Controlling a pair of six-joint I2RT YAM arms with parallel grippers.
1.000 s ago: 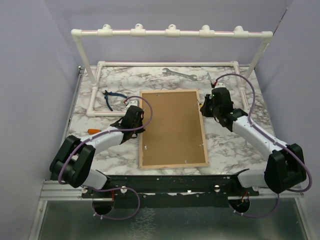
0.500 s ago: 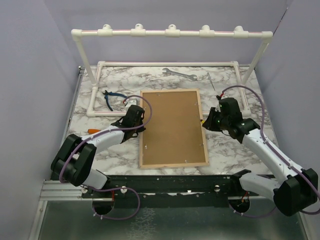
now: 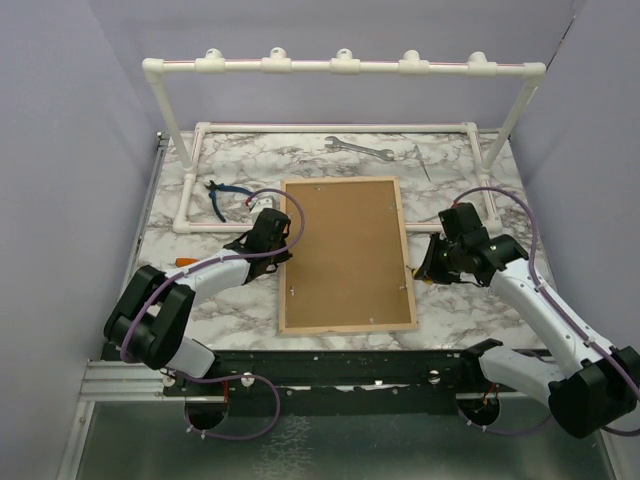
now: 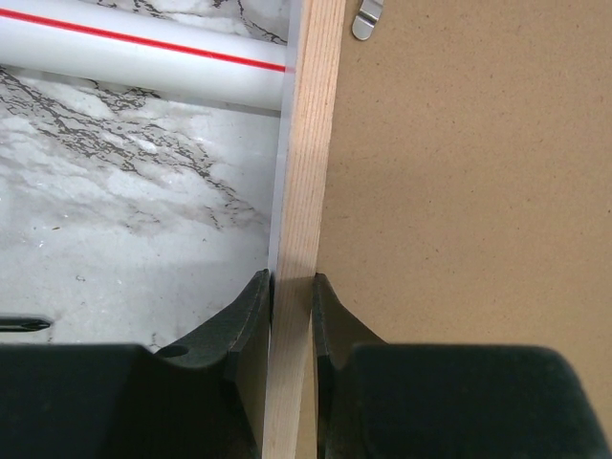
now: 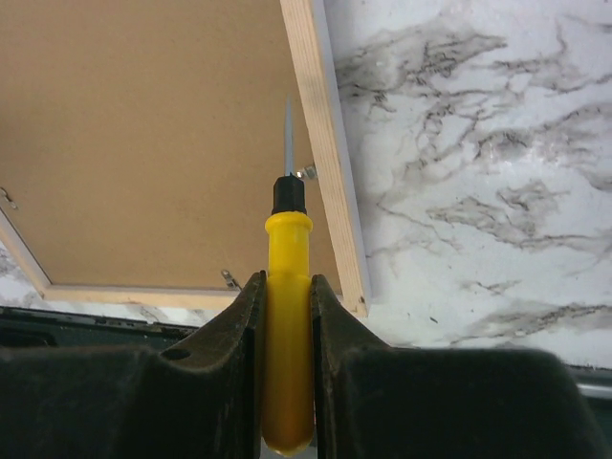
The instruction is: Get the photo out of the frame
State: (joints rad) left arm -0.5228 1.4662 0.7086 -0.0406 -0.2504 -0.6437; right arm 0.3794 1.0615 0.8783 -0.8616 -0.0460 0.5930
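Note:
The frame lies face down on the marble table, brown fibreboard back up, with a light wood rim. The photo is hidden under the backing. My left gripper is shut on the frame's left rim, one finger on each side of the wood. My right gripper is shut on a yellow-handled screwdriver. Its thin blade points over the backing just inside the right rim, near a small metal clip.
A white pipe rack stands at the back, its base pipes left of the frame. A wrench and blue-handled pliers lie on the table. An orange-tipped tool lies by the left arm.
My right gripper has moved toward the near end along the frame's right rim, carrying the screwdriver. The left gripper has stayed on the left rim.

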